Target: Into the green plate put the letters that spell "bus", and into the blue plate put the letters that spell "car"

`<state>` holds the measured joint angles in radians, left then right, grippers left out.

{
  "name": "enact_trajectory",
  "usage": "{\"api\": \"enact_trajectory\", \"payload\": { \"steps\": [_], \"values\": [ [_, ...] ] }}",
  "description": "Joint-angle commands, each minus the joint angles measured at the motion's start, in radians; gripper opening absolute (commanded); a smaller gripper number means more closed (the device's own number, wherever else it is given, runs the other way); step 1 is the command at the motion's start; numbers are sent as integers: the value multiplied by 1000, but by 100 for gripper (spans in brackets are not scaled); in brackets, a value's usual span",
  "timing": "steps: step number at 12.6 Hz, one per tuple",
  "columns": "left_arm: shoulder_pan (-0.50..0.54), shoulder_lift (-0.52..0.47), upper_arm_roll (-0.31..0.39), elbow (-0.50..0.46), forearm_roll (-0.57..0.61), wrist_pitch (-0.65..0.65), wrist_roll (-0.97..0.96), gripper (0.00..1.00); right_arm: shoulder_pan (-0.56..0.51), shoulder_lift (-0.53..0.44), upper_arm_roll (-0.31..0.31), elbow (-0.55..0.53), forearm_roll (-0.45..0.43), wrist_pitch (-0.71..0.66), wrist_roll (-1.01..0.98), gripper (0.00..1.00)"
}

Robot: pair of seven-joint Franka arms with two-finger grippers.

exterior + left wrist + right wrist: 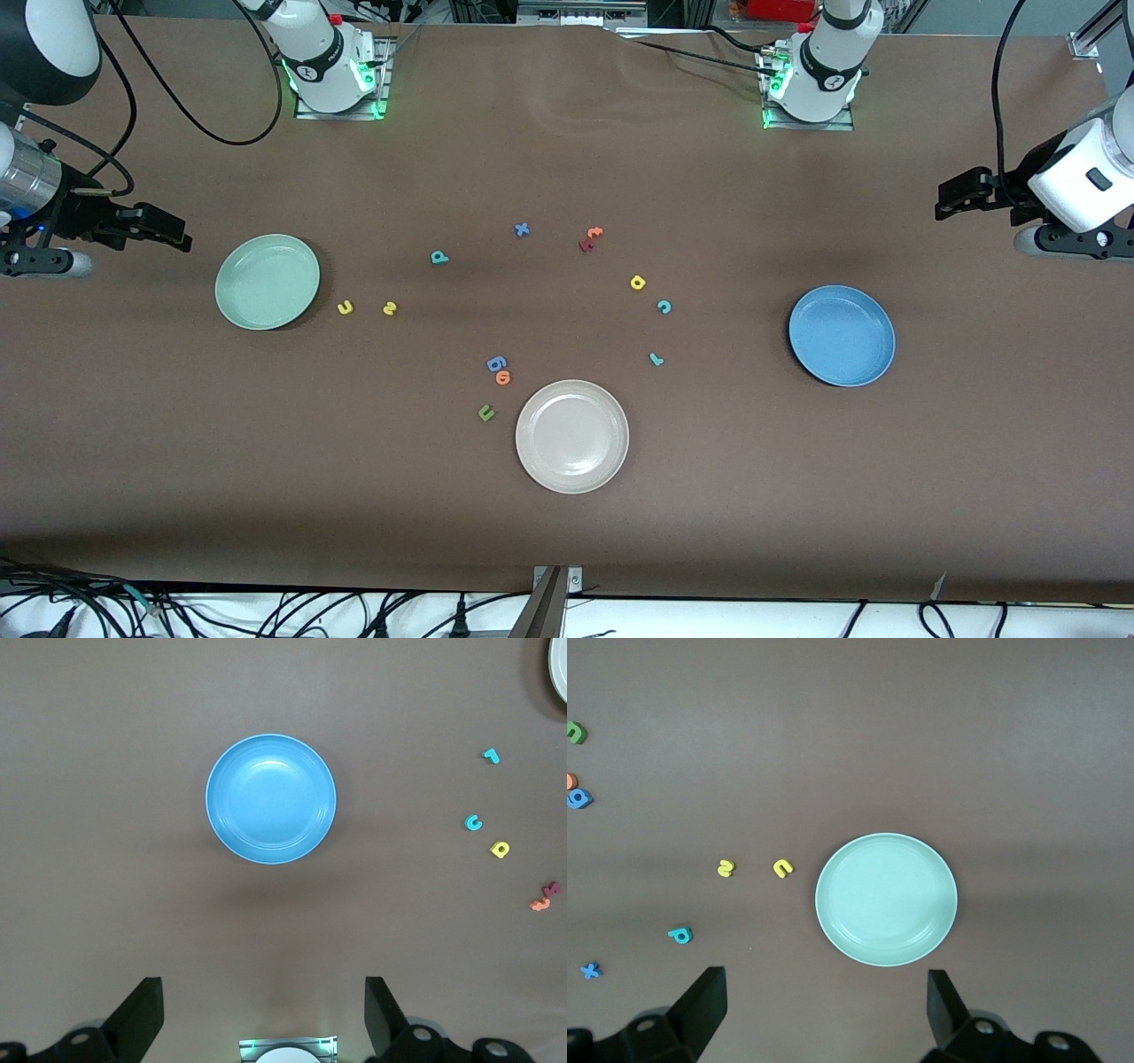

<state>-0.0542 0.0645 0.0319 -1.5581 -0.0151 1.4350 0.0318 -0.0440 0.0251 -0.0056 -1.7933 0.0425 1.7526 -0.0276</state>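
Note:
The green plate [267, 281] [886, 899] lies toward the right arm's end with nothing on it. Beside it are the yellow "u" [345, 307] [782, 868], the yellow "s" [389, 308] [726, 868] and the teal "b" [439, 257] [680, 935]. The blue plate [842, 335] [271, 798] holds nothing at the left arm's end. Near it lie the yellow "a" [638, 283] [500, 849], the teal "c" [664, 307] [474, 823] and the teal "r" [656, 359] [491, 756]. My right gripper [173, 232] [824, 1014] hangs open over bare table beside the green plate. My left gripper [952, 197] [264, 1019] is likewise open beside the blue plate.
A cream plate [571, 435] sits nearest the front camera, mid-table. Beside it lie a blue "g" [496, 363], an orange "o" [503, 377] and a green "u" [485, 412]. A blue "x" [522, 229] and red and orange letters [590, 238] lie farther from the front camera.

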Motion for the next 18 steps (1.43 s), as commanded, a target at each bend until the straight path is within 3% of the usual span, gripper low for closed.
{"api": "enact_trajectory", "payload": {
  "steps": [1,13,18],
  "values": [
    [-3,14,0,20,-9,-7,14,100,-5,-13,6,5,13,33,8,100],
    [-6,17,-1,21,-9,-7,14,100,2,1,12,0,25,122,3,100],
    [-7,17,-1,21,-9,-7,14,100,50,61,13,2,22,174,6,100]
  ]
}}
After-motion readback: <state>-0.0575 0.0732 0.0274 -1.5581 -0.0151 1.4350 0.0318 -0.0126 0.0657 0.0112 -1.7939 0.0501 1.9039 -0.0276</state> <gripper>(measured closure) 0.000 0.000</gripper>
